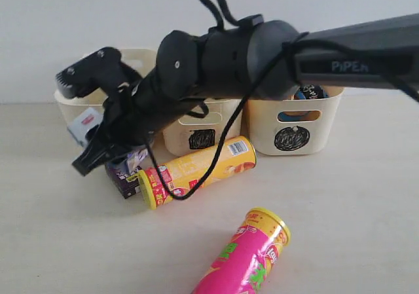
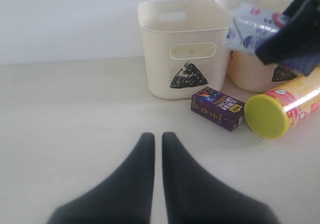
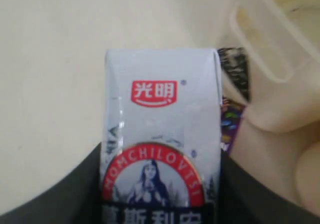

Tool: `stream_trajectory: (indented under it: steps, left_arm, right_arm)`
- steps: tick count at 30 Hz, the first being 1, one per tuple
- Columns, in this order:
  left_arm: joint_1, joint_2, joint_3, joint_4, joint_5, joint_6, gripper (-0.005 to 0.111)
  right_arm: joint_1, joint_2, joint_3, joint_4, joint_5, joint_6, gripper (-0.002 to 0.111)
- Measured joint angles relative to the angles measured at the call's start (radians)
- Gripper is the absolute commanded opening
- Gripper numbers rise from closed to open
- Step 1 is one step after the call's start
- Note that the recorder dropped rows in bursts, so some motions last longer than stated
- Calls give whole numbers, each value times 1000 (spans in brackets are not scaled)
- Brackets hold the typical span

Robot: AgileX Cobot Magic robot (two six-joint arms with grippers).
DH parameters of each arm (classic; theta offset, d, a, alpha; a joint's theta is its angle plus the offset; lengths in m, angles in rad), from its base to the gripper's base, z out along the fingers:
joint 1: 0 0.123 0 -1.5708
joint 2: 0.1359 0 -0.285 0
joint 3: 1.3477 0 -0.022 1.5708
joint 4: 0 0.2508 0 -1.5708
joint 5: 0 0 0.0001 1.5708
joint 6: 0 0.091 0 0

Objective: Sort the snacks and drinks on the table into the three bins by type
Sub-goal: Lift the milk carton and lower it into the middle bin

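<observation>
1. The white and blue carton (image 3: 162, 134) is off the table (image 2: 65, 109), held in the air close to the triangle-marked bin (image 2: 160, 64) and above the purple carton (image 2: 218, 108).
2. The right gripper (image 3: 161, 194) has its jaws clamped on the carton's two sides.
3. The purple carton lies just in front of that bin, with the yellow tube (image 2: 285, 109) beside it. The pink tube (image 1: 249, 258) lies farther off.
4. The left gripper (image 2: 157, 136) has its jaws closed on nothing, well apart from the bin.

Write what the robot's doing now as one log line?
right gripper: holding white carton | left gripper: shut, empty | pink tube, yellow tube: on table
</observation>
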Motion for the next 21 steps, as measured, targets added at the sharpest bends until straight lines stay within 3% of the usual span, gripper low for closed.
stream_trajectory:
  steps: [10, 21]
  left_arm:
    - [0, 0, 0, 0, 0, 0, 4]
    - [0, 0, 0, 0, 0, 0, 4]
  right_arm:
    - [-174, -29, 0, -5, -285, 68, 1]
    - [-264, 39, 0, -5, -590, 75, 1]
